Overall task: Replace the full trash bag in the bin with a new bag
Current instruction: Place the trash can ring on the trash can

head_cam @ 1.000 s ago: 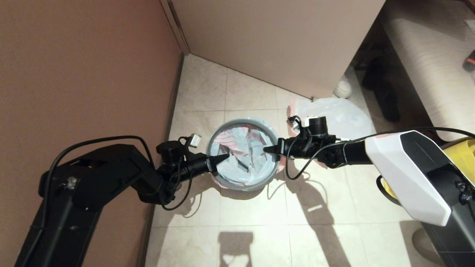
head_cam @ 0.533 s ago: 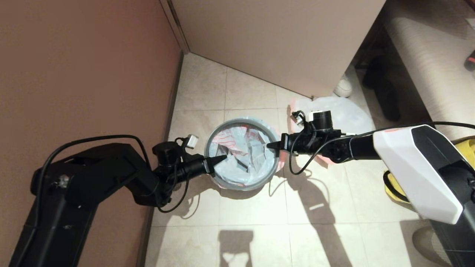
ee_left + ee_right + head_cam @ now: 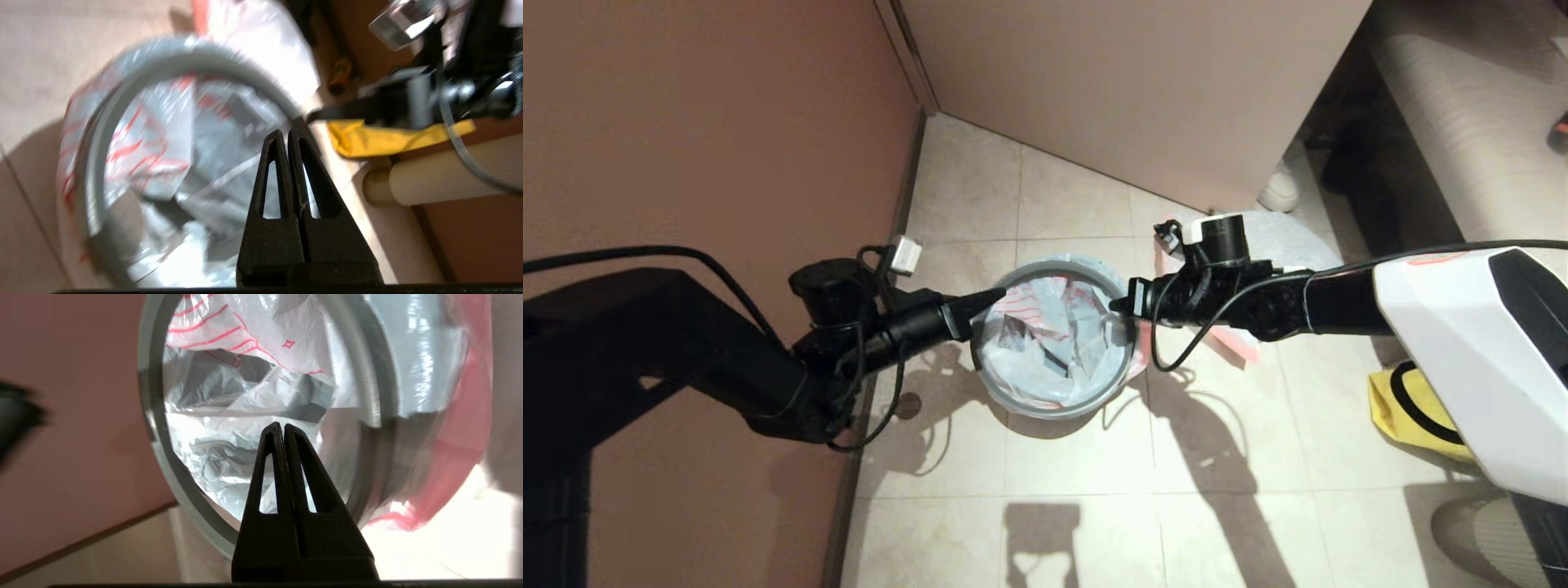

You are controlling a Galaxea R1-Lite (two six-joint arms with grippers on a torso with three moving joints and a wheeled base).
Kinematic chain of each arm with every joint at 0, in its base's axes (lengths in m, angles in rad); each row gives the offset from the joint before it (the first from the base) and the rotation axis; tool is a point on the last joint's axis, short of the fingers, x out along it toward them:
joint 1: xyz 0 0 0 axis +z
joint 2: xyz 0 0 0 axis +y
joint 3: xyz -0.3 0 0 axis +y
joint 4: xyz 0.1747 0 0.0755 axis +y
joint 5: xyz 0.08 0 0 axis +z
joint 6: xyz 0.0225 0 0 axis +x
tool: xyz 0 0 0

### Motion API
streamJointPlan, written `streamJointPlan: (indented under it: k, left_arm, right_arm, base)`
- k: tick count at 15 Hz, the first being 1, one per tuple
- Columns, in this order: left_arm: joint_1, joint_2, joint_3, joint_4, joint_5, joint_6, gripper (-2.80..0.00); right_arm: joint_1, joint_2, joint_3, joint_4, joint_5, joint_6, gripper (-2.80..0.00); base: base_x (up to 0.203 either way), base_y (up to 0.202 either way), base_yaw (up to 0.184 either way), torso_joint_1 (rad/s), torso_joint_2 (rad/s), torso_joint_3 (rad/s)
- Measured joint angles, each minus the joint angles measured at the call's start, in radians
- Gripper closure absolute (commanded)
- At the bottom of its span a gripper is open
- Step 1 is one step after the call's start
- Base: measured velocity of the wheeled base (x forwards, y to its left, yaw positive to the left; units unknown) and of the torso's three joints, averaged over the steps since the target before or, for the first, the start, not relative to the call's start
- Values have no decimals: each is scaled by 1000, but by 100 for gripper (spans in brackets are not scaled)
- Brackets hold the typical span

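Note:
The bin stands on the tiled floor, ringed by its grey hoop. The new bag, white with red print, lines the inside, and its pink hem hangs over the outside. My left gripper is shut and empty above the hoop's left edge. On the opposite side my right gripper is shut and empty at the hoop's right edge. The full trash bag lies on the floor behind my right arm, mostly hidden.
A brown wall runs close along the bin's left. A beige cabinet stands behind. A yellow fabric bag sits on the floor at right, a bed beyond it. Open tiles lie in front.
My left arm has risen and pulled back left, its tip now at the hoop's upper left edge. My right arm has lifted slightly. Both grippers stayed shut.

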Motion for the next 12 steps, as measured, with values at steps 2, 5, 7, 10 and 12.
streamJointPlan:
  k: [2,5,7,10,12]
  left_arm:
    - [-12,-57,25,8,5,-3,0]
    - [-79,-59,64,81,-14,6,0]
    - [-147,-27,102,92,-48,19,0]
    - [-266,-30,253,86,-51,156,0]
    - [-360,-60,310,86,32,333,0]
  right_arm:
    - [48,-40,-2,81,-194,-88,0]
    - [127,-40,-52,71,-451,-201,0]
    - [137,-9,-68,6,-430,-251,0]
    - [158,-13,-31,-10,-572,-251,0]
    - [171,-59,41,-35,-644,-258,0]
  base:
    - [0,0,0,0,0,0]
    - [0,0,0,0,0,0]
    - [0,0,0,0,0,0]
    - [0,0,0,0,0,0]
    - [0,0,0,0,0,0]
